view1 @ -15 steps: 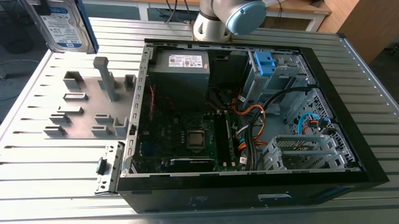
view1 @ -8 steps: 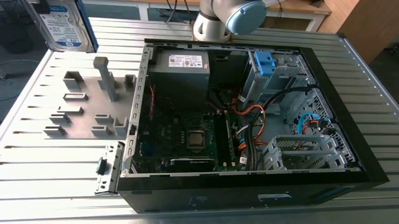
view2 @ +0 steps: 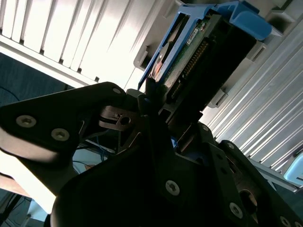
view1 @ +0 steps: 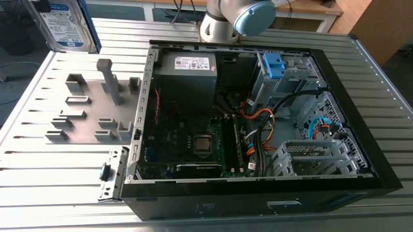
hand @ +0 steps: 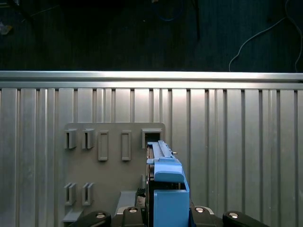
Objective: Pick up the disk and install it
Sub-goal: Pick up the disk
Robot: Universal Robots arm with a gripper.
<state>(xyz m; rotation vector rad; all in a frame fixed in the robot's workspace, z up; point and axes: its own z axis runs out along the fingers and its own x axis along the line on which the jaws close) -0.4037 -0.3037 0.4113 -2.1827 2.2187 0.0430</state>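
Observation:
The disk point(view1: 65, 24) hangs upright in the air at the exterior view's far left, its white-and-blue label facing the camera and a blue bracket along its edge. It is clear of the grey fixture plate point(view1: 84, 111) below it. In the second wrist view my gripper point(view2: 161, 106) is shut on one end of the disk point(view2: 203, 42), with black fingers point(view2: 150, 97) pressed against its sides. The first wrist view looks along the disk point(hand: 165, 189) edge-on, over an empty slot point(hand: 151, 138) in the plate point(hand: 113, 161).
An open black computer case point(view1: 361, 159) lies on the slatted metal table point(view1: 38, 174), with motherboard, cables and a grey power supply point(view1: 187, 72) inside. A drive bay with a blue clip point(view1: 274, 65) sits at its back right. The arm's base point(view1: 223, 21) stands behind the case.

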